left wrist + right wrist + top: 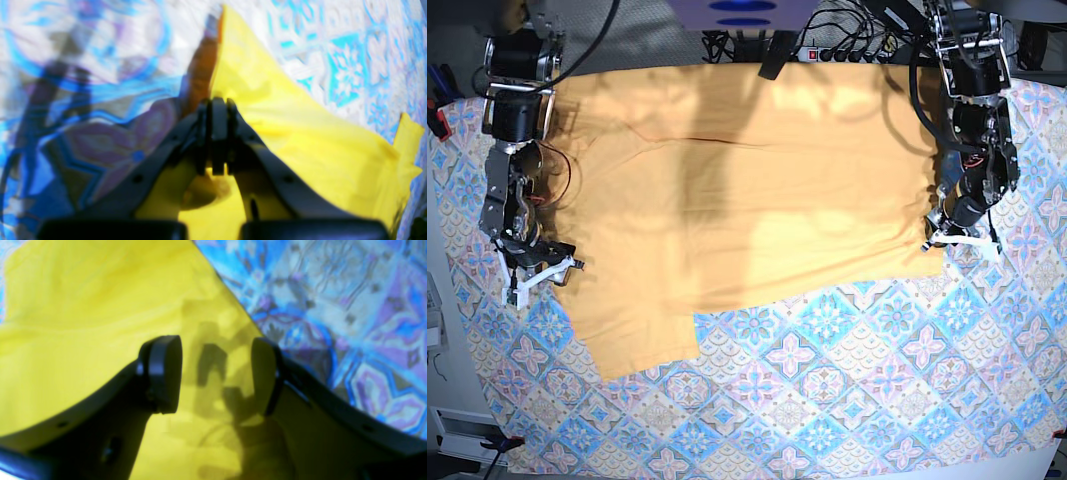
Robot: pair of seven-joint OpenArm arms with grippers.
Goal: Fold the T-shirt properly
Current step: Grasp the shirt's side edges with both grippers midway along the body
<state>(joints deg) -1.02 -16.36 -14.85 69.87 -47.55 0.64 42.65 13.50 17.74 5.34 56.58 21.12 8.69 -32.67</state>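
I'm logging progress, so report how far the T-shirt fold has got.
Early stage. Done: the T-shirt lies mostly spread on the tablecloth, and no finished fold shows. In hand: the left gripper is shut on the shirt's edge, while the right gripper is open over the opposite edge with nothing gripped. Left: the right side's grasp and all the folds.

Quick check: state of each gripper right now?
Left gripper: closed, pinching the edge of the T-shirt.
Right gripper: open, above the shirt's edge, holding nothing.
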